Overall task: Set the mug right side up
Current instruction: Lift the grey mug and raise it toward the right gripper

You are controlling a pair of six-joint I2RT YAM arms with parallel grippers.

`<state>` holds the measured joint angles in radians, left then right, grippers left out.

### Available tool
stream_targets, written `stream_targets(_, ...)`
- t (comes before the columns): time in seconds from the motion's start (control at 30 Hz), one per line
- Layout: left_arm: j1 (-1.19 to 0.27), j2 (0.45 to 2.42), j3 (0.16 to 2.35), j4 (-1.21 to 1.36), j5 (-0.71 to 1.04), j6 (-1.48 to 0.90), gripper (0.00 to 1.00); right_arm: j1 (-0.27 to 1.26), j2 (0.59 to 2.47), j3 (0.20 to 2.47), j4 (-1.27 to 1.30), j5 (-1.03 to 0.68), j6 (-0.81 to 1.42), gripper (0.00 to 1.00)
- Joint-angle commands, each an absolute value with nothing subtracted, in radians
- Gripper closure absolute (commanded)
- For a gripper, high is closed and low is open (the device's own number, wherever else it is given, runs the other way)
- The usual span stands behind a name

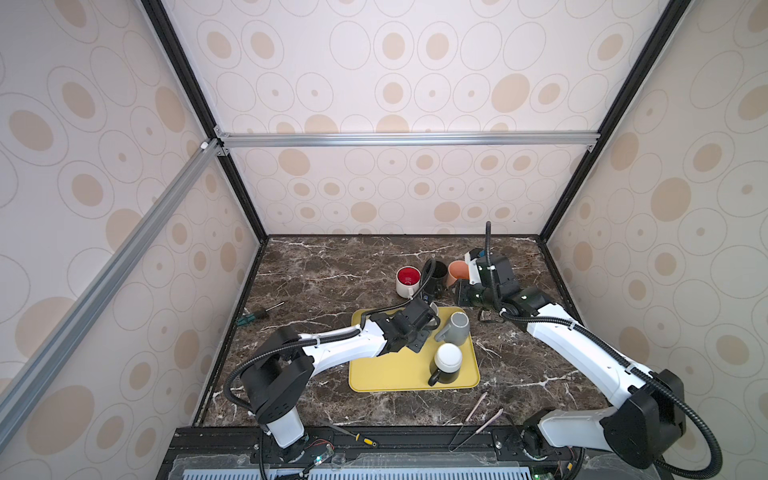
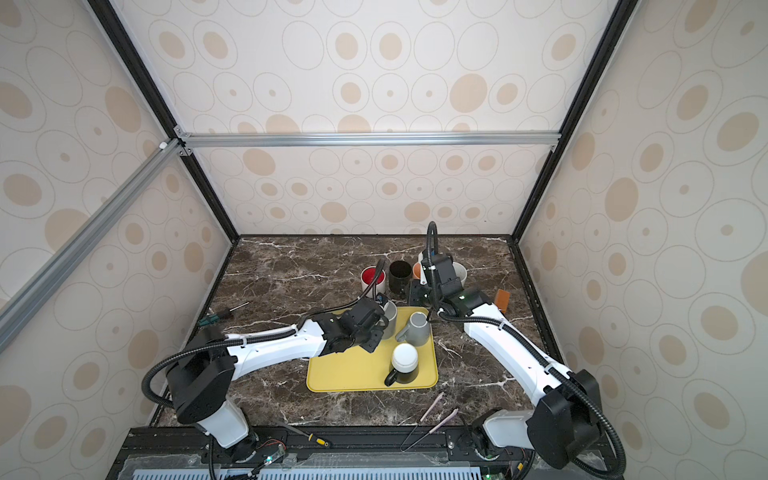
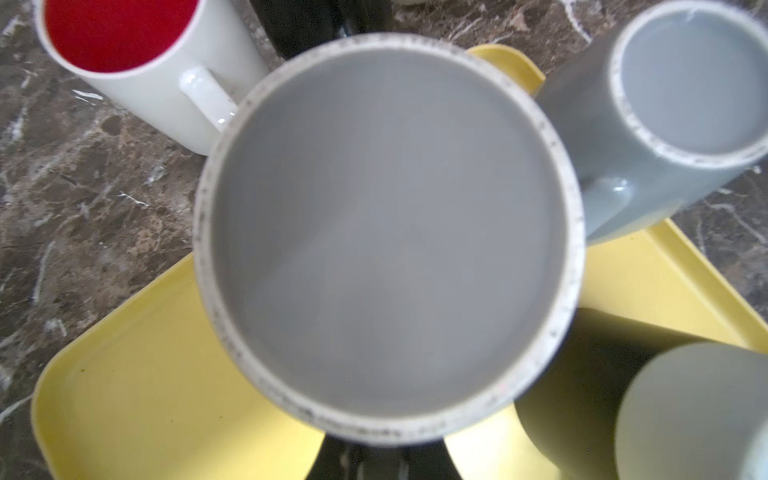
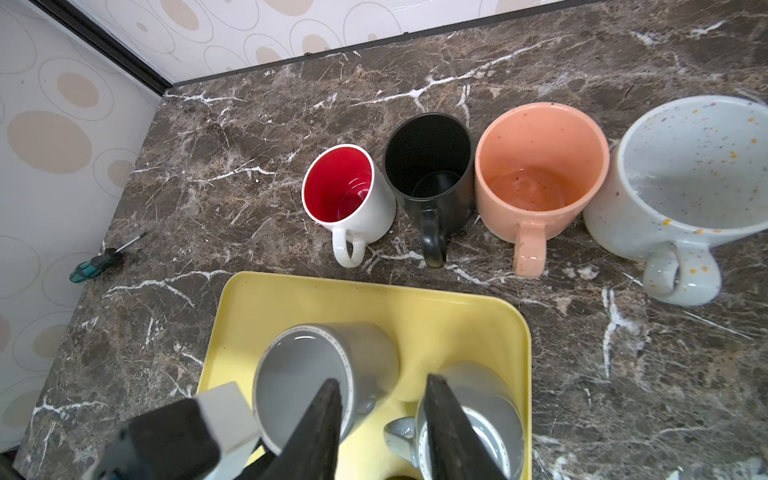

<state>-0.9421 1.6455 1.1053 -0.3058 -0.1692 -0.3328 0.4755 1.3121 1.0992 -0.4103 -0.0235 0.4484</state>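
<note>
Left wrist view: my left pincer (image 3: 376, 457) clenches the grey mug (image 3: 386, 232), base up, at the far corner of the yellow tray (image 3: 124, 374). I should roll it slowly, clear of the other grey mug (image 3: 648, 124); my right pincer (image 4: 382, 380) hangs released.

Dark marble table (image 1: 332, 257), yellow tray (image 1: 386, 374), red-lined mug (image 1: 407, 281), black mug (image 1: 436, 272), screwdriver (image 1: 257, 314)

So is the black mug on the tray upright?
No, upside down: the black mug rests mouth-down on the yellow tray, its solid white base facing up.
</note>
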Motion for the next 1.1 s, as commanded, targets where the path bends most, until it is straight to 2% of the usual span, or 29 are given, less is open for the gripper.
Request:
stream_targets(0.0, -0.934, 1.544, 1.138, -0.245, -0.219, -0.315, 1.00, 0.470, 1.295, 1.104, -0.395, -0.043, 0.456, 0.64)
stream_targets(0.2, -0.926, 1.457, 1.163, -0.268, -0.221, -0.318, 1.00, 0.469, 1.270, 1.107, -0.386, -0.069, 0.469, 0.64)
stream_targets(0.4, -0.874, 1.352, 1.165, -0.272, -0.239, -0.326, 1.00, 0.468, 1.160, 1.099, -0.345, -0.109, 0.505, 0.64)
stream_targets(0.6, -0.715, 1.219, 1.084, -0.105, -0.049, -0.412, 1.00, 0.468, 1.066, 1.069, -0.224, -0.245, 0.538, 0.59)
stream_targets(0.8, -0.601, 1.145, 1.072, 0.064, 0.143, -0.523, 1.00, 0.468, 1.117, 1.091, -0.121, -0.441, 0.605, 0.55)
stream_targets(1.07, -0.441, 1.089, 0.959, 0.430, 0.411, -0.807, 1.00, 0.466, 1.218, 1.129, 0.107, -0.618, 0.756, 0.53)
